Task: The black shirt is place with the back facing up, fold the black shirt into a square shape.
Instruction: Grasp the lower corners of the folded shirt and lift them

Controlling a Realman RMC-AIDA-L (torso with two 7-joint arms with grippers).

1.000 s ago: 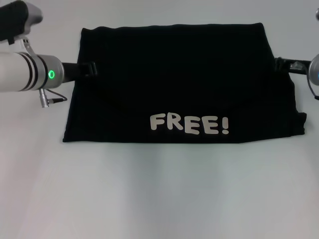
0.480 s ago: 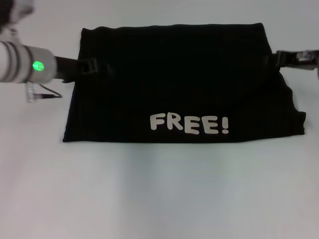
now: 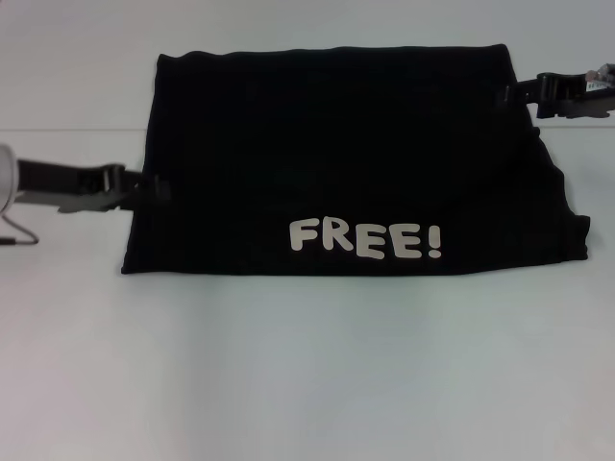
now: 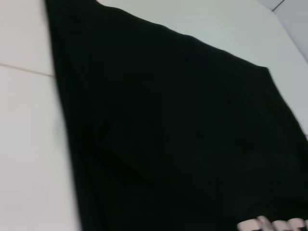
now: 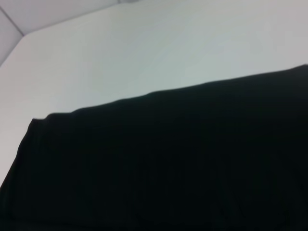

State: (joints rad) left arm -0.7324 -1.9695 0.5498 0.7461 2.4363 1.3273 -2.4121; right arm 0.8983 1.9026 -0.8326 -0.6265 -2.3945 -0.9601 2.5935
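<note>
Left claw has dropped lower along the left edge of the black shirt, and right claw moved farther back; I cannot tell their grip. Shirt lies folded on the worktop, probably awaiting another fold.

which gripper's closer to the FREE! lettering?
Left. The left gripper is at the black shirt's left edge, near the FREE! lettering; the right gripper is at the far right corner.

White table (plain) bears the folded black shirt.
</note>
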